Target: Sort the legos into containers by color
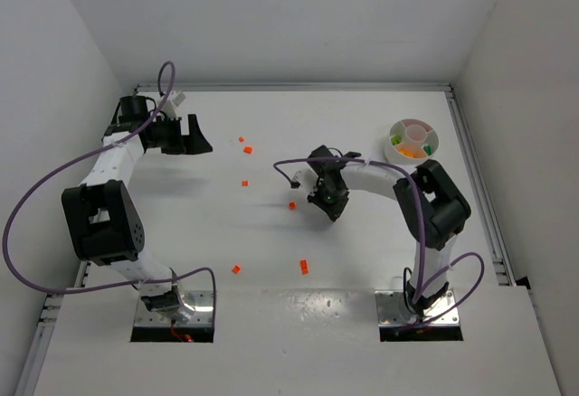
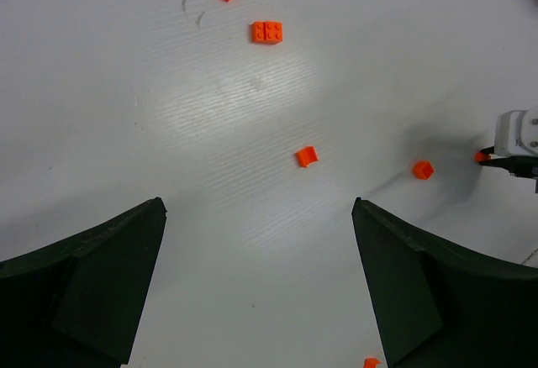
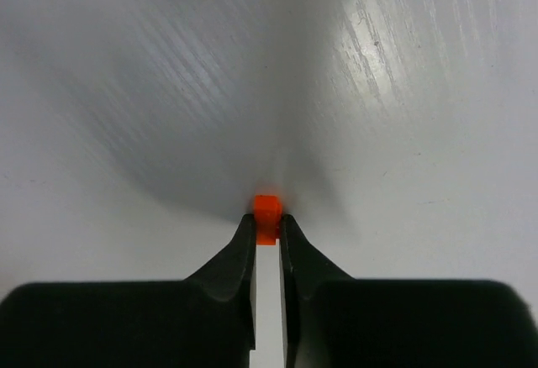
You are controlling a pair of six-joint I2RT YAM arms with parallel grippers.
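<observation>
**A:** Where's the brick?

**B:** The right jaws are clenched on one orange lego brick (image 3: 267, 210), well left of the divided white dish (image 1: 392, 147). I can't tell if it's off the surface (image 1: 362, 251) yet. The left jaws hang released, farther left of the dish, holding nothing.

**A:** How should it be done well?

**B:** I'd hold the pinch firm, lift straight up, and release low over the dish's section of orange pieces (image 1: 409, 153), so the brick can't bounce out.

**A:** Any writing?

**B:** None legible.

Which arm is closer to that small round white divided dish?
Right. Its gripper, pinching an orange lego brick, hangs well left of the dish; the left gripper sits much farther left.
</observation>
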